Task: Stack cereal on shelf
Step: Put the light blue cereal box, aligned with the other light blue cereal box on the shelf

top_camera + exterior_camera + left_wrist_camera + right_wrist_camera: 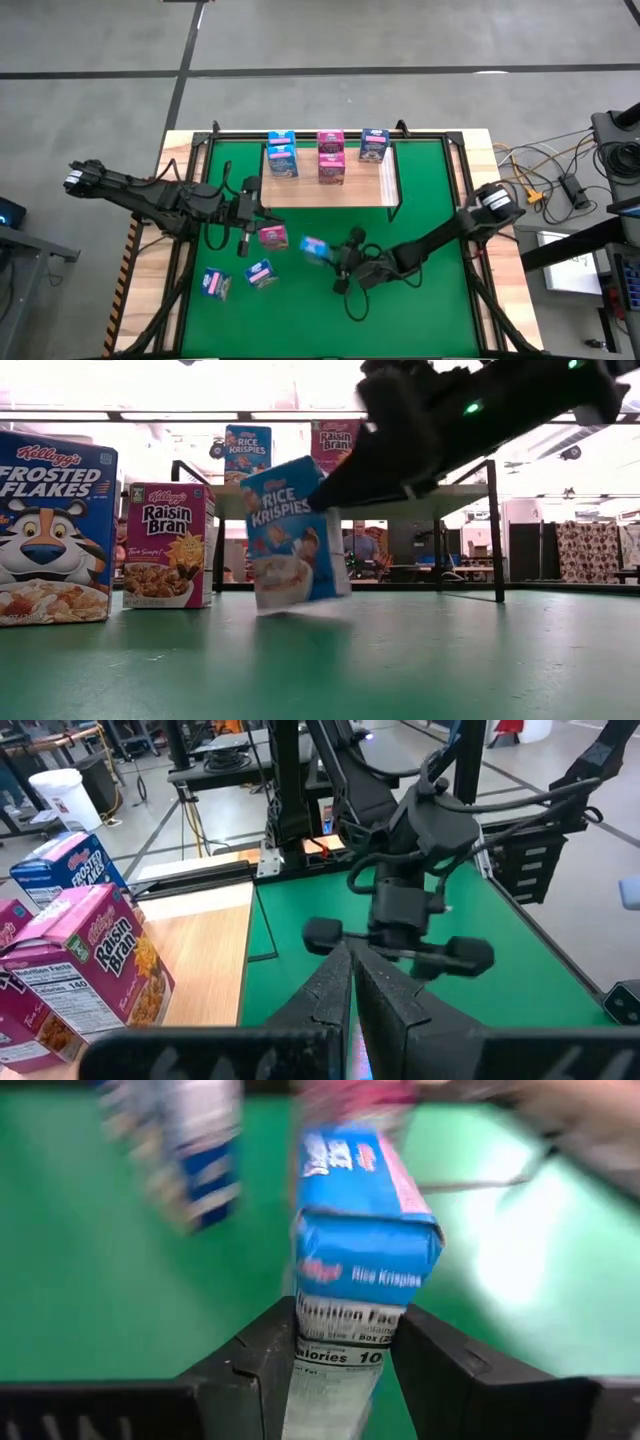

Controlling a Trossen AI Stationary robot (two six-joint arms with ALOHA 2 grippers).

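The shelf [330, 190] is a light-wood board in a black frame at the far side. Two light blue [282, 157], two pink [331, 157] and one dark blue box [373, 147] stand on it. My right gripper [327, 252] is shut on a light blue Rice Krispies box [295, 530] over the green mat. My left gripper [246, 222] is shut and empty near the shelf's near left corner; its fingers [350, 995] are together. A pink box [272, 236] and two blue ones [261, 273] [214, 284] rest on the mat. My right gripper pinches the Rice Krispies box between its two fingers, one on each side of the narrow nutrition panel [340, 1342]. The fingers come slanting from the table's right, at the box's upper part [335, 485]. The box is tilted; whether its lower edge touches the mat I cannot tell.
In the low view a Frosted Flakes box [55, 530] and a Raisin Bran box [165, 545] stand on the mat left of the held box. The shelf's black frame posts [493, 530] rise at the back. The green mat [420, 300] lies open at the near right.
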